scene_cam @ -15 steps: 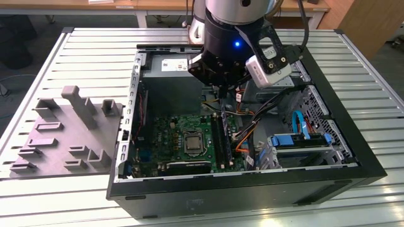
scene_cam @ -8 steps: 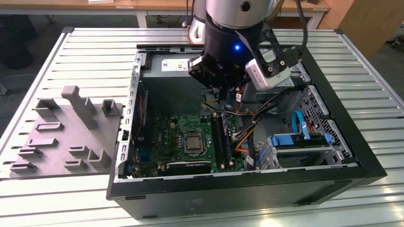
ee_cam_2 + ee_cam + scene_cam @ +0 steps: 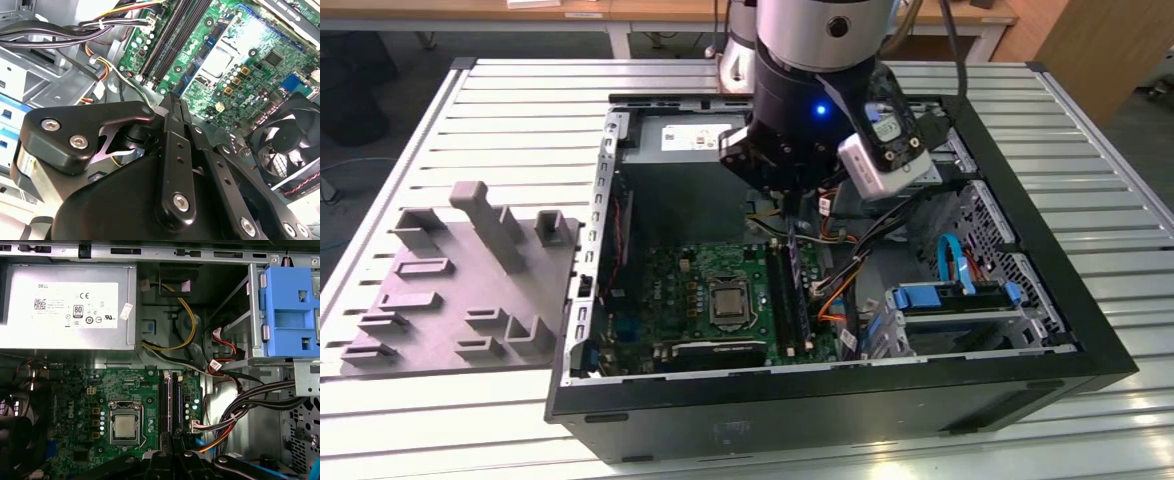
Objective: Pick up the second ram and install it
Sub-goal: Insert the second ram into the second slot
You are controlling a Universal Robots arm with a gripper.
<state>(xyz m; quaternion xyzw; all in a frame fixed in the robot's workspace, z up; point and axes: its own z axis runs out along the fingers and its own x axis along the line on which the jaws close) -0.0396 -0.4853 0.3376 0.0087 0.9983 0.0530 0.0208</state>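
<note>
Inside the open computer case (image 3: pixel 854 410): the gripper (image 3: pixel 173 100) hangs with its fingers (image 3: pixel 167 150) pointing down at the motherboard (image 3: pixel 125 390), over the black socket rails (image 3: pixel 164 402).
Grip: the fingers are drawn almost fully together, with only a thin slit left between them, and they clamp the second ram (image 3: pixel 793 265) in this slit.
Ram position: in the exterior view it is a slim dark strip seen edge-on under the gripper, lined up along the socket rails. If its lower edge touches a rail or is apart from it, I cannot tell.
Board layout: the socket rails lie just beside the processor (image 3: pixel 124 426), between it and a bundle of cables (image 3: pixel 240 410).
Far wall: a grey power supply (image 3: pixel 65 300) sits against the case wall, next to the motherboard's edge.
Corner: a black fan (image 3: pixel 285 145) stands beside the motherboard in the second wrist view.
Drive bay: a blue bracket (image 3: pixel 290 315) is fixed to the metal cage near the cables.
Outside the case: a grey moulded tray (image 3: pixel 454 290) lies on the slatted metal table (image 3: pixel 747 85), just beside the case at the exterior view's left.
</note>
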